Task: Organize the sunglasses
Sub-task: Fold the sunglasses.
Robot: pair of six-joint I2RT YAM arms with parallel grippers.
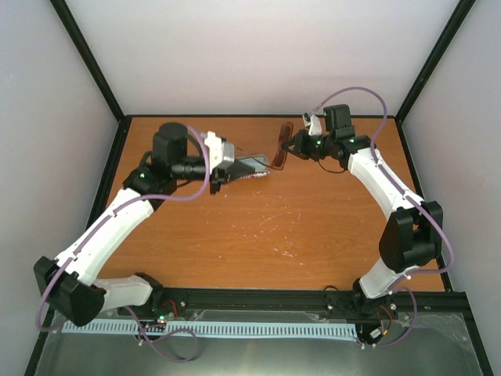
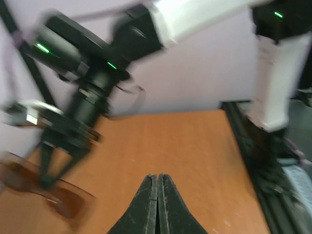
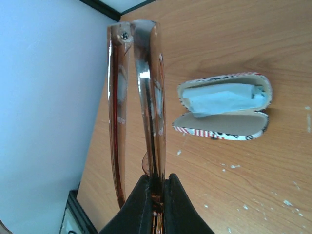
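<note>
1. table [image 1: 258, 227]: orange wood, scuffed, under both claws.
2. case [image 3: 222, 126]: lies open on table, off to one side of right claw [image 3: 156, 184]; blue cloth [image 3: 222, 97] bunched in one half.
3. sunglasses [image 3: 148, 97]: folded, middle clamped in right claw; long axis runs crosswise to its fingertips.
4. left claw [image 2: 157, 178]: fingers pressed together, nothing between them.

Soft even light, L-wrist motion blur
</note>
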